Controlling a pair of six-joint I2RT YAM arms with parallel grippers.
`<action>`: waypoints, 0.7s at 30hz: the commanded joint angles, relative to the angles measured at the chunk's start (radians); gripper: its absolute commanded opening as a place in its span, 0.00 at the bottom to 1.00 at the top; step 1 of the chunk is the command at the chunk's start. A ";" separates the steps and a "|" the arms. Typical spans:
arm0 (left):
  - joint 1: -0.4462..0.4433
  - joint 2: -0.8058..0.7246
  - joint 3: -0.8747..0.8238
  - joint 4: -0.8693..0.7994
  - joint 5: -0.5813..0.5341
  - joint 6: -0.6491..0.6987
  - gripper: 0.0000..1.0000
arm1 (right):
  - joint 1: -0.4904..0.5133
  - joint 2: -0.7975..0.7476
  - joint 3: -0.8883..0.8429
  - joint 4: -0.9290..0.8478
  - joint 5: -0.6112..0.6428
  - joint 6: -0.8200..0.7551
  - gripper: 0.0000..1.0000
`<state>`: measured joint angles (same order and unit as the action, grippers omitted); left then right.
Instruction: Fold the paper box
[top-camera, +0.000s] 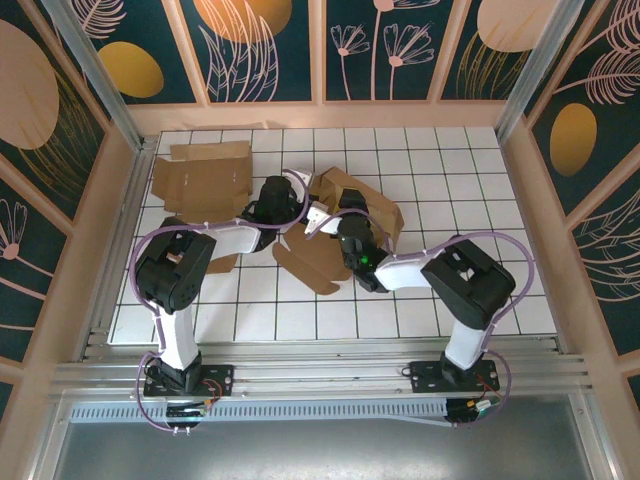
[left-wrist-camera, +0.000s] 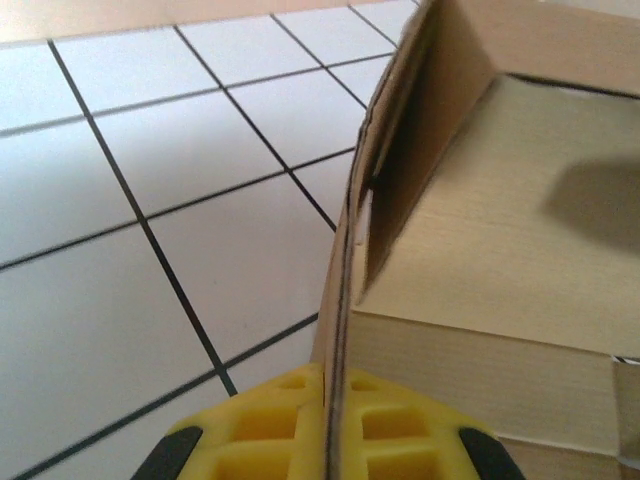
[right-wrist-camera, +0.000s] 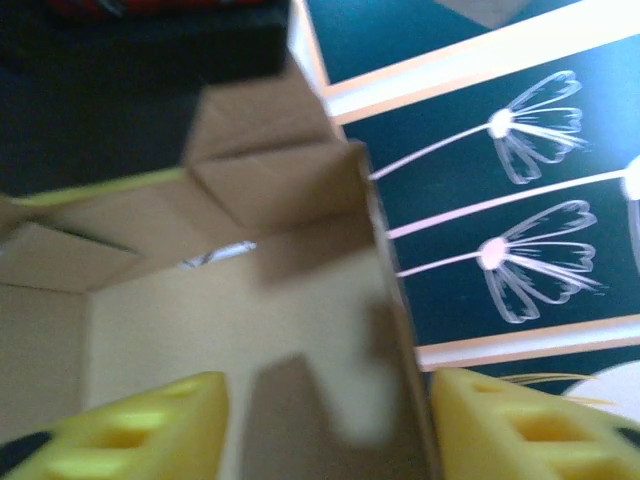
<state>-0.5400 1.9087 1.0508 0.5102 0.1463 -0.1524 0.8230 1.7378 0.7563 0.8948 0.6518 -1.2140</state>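
The box (top-camera: 345, 215) sits mid-worktop (top-camera: 430, 160), half-formed. Left gripper (left-wrist-camera: 328, 425) is clamped on a wall edge – hold it steady. Right gripper (right-wrist-camera: 325, 425) straddles the opposite wall, jaws apart – close squarely before creasing, judging by the loose flaps.

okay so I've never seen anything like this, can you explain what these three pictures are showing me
Two robot arms stand at the near edge of a white tiled table. The overhead picture shows both; the other two come from cameras on their wrists. They work on a half-folded cardboard box. A flat cardboard sheet lies at the back left. The left gripper, with yellow pads, is shut on a box wall seen edge-on. The right gripper stands open astride another wall.
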 joint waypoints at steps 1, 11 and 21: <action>-0.006 0.004 -0.035 0.130 -0.020 0.082 0.00 | 0.018 -0.167 0.039 -0.299 -0.077 0.268 0.69; -0.015 0.018 -0.048 0.225 0.038 0.127 0.00 | -0.196 -0.461 0.364 -1.007 -0.824 0.944 0.93; -0.018 0.036 -0.035 0.212 0.041 0.128 0.00 | -0.622 -0.121 0.697 -1.262 -1.355 1.370 0.86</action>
<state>-0.5518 1.9297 1.0058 0.6811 0.1692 -0.0368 0.2180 1.5471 1.4487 -0.2066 -0.4774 0.0059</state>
